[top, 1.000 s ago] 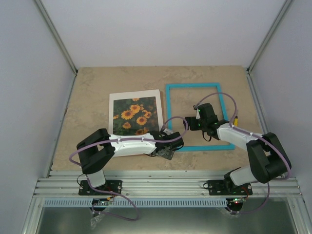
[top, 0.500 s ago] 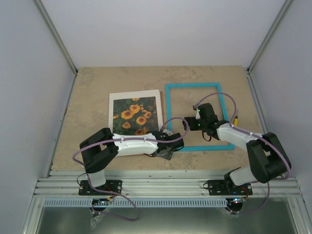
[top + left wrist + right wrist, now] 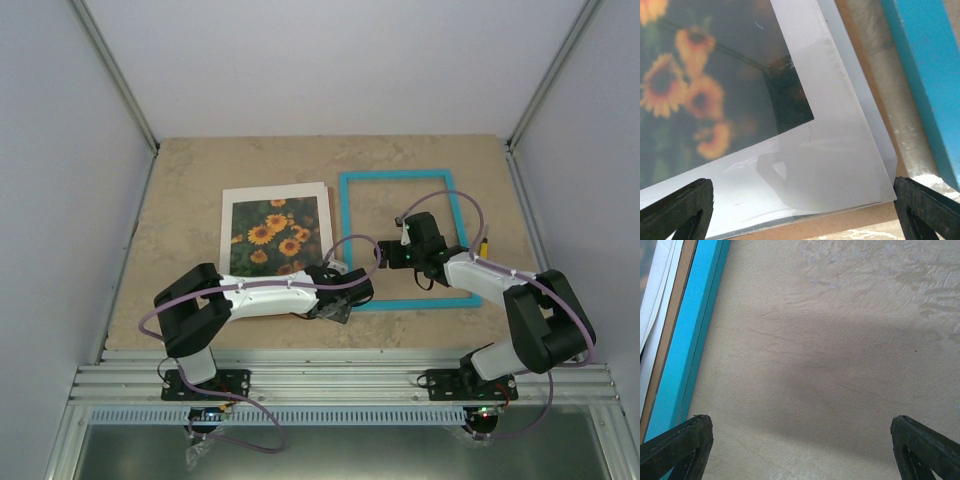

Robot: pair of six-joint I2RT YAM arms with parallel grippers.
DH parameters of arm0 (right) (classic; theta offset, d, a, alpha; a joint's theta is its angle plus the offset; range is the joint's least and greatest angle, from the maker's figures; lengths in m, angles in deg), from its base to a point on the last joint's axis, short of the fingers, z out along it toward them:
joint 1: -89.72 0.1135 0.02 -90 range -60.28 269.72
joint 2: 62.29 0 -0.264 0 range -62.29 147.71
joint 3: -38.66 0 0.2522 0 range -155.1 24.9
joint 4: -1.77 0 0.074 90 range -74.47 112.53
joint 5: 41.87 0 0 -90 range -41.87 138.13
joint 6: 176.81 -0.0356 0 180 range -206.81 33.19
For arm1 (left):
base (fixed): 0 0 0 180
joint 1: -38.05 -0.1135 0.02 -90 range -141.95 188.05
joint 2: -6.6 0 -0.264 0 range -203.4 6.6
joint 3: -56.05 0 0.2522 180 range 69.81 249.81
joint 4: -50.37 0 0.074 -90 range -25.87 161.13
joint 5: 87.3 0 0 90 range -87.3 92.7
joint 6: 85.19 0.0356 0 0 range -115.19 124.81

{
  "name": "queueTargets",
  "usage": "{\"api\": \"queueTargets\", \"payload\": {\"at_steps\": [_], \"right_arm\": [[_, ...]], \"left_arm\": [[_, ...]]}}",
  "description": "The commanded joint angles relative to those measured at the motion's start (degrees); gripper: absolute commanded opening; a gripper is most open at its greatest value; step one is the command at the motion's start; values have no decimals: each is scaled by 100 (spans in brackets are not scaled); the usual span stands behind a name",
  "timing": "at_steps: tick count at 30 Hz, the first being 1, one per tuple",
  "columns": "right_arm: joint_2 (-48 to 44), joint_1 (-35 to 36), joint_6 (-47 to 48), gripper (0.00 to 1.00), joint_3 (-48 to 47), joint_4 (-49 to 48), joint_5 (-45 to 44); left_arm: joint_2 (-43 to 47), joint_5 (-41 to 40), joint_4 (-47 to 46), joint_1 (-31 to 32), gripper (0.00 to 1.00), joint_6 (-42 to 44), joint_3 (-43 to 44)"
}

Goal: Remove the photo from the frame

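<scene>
**A:** Top external view first: where is the photo (image 3: pixel 272 232)?

**B:** It lies flat on the table (image 3: pixel 190 180), picture side up, left of the frame (image 3: pixel 345 215). A white sheet (image 3: pixel 226 235) borders it.

**A:** And the frame itself?

**B:** Also flat, turquoise border up, with bare table showing through its opening. It sits just beside the photo's stack but apart from it. In the left wrist view a narrow strip of table (image 3: pixel 880 75) separates the blue border (image 3: pixel 920 65) from a brown board (image 3: pixel 840 225) under the white sheet (image 3: pixel 830 165).

**A:** How do the left jaws stand?

**B:** Spread wide and holding nothing. The dark fingertips (image 3: pixel 675 210) sit on either side of the sheet's near right corner, with the sunflowers (image 3: pixel 700 85) beyond. The surface looks glossy, so a clear pane may cover it, but I cannot tell.

**A:** Do they touch the sheet?

**B:** That is not visible from either camera.

**A:** And the right jaws?

**B:** They are spread wide too, and empty. The right wrist view looks down on bare table (image 3: pixel 840 365) inside the frame. The turquoise side (image 3: pixel 687 340) runs along the left, and a brown strip (image 3: pixel 672 325) and white edges (image 3: pixel 655 300) lie past it.
</scene>
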Motion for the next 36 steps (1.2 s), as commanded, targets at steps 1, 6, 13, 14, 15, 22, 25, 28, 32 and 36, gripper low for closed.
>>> {"api": "queueTargets", "payload": {"at_steps": [1,6,13,14,15,22,25,28,32,36], "right_arm": [[58,-29,25,98,7,-95,63],[93,-28,33,98,-2,-104,106],[113,-27,41,98,-11,-104,142],[108,-29,43,98,-11,-104,140],[113,-29,42,98,-11,-104,140],[103,-29,48,98,-10,-104,157],[100,-29,50,97,-11,-111,177],[109,-29,50,98,-12,-120,196],[114,-29,53,98,-11,-117,211],[104,-29,44,98,-11,-124,238]], "left_arm": [[206,-141,84,-158,100,-95,-219],[320,-15,-24,-240,100,-87,-408],[608,82,-125,-462,100,-107,-722],[655,100,-129,-476,100,-114,-751],[691,121,-137,-493,100,-116,-768],[963,148,-85,-660,100,-178,-966],[1072,100,-11,-735,100,-195,-990],[1130,188,-135,-738,100,-173,-917],[1045,328,-390,-751,100,-96,-820],[846,381,-612,-822,100,-19,-766]]}}
